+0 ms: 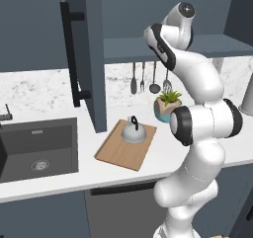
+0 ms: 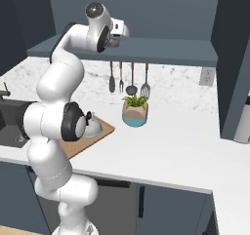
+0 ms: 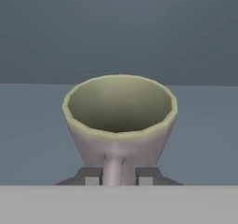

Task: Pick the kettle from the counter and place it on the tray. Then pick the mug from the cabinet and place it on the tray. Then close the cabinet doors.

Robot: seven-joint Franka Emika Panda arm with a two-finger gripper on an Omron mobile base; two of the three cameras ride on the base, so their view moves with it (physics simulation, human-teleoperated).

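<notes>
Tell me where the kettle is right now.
The kettle sits on the tray on the counter, right of the sink and left of the plant pot in the left base view.

One kettle (image 1: 133, 131), one mug (image 3: 120, 121), four hanging utensils (image 1: 143, 78)

- My left base view sits behind the arm (image 1: 197, 123), on its left, looking forward and down at the counter (image 1: 59, 182); the sink (image 1: 39, 148) fills its lower left.
- My right base view looks from behind on the other side, angled forward and down along the same counter (image 2: 171, 151).
- Both share the tray (image 1: 126, 145), kettle (image 1: 133, 132), plant pot (image 1: 165, 108), hanging utensils (image 1: 143, 79) and marble backsplash (image 1: 34, 89).
- Hand view rides up in the cabinet (image 3: 119, 32), facing level along the shelf (image 3: 37, 130), very near the mug (image 3: 119, 121), between the fingertips (image 3: 93, 177).
</notes>
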